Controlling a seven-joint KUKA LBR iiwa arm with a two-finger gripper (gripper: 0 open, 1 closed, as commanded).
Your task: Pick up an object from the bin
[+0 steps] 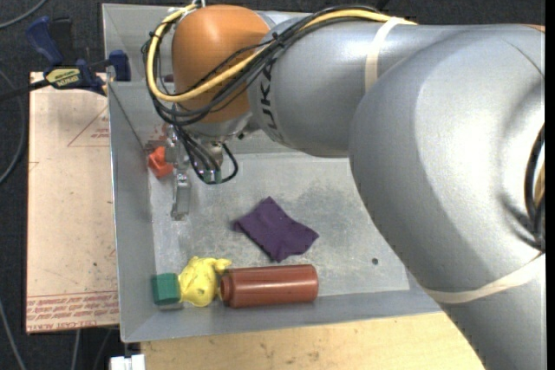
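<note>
The arm (pixel 416 100) reaches in from the right and hides the whole right side and most of the back of the bin (pixel 134 212). Its orange cover (pixel 217 56), wrapped in yellow and black cables (pixel 155 56), hangs over the back left part.

Below the cover the tool (pixel 180 202) points down at the bin floor close to the left wall. Only a thin grey part of it can be seen, half lost against the grey floor, and loops of cable cross its upper part. I cannot tell whether it is open or closed, and nothing can be made out in its grip.

Just beside the tool, up against the left wall, sits a small orange piece (pixel 157 160). It is partly covered by the tool's mount, so its shape is unclear.

A crumpled purple cloth (pixel 275 228) lies on the floor near the middle, apart from the tool.

Along the front wall three things lie in a row:
- a green block (pixel 166 288) at the left
- a yellow lump (pixel 201 280) touching the block
- a red-brown cylinder (pixel 269 285) on its side, its end against the lump
</note>
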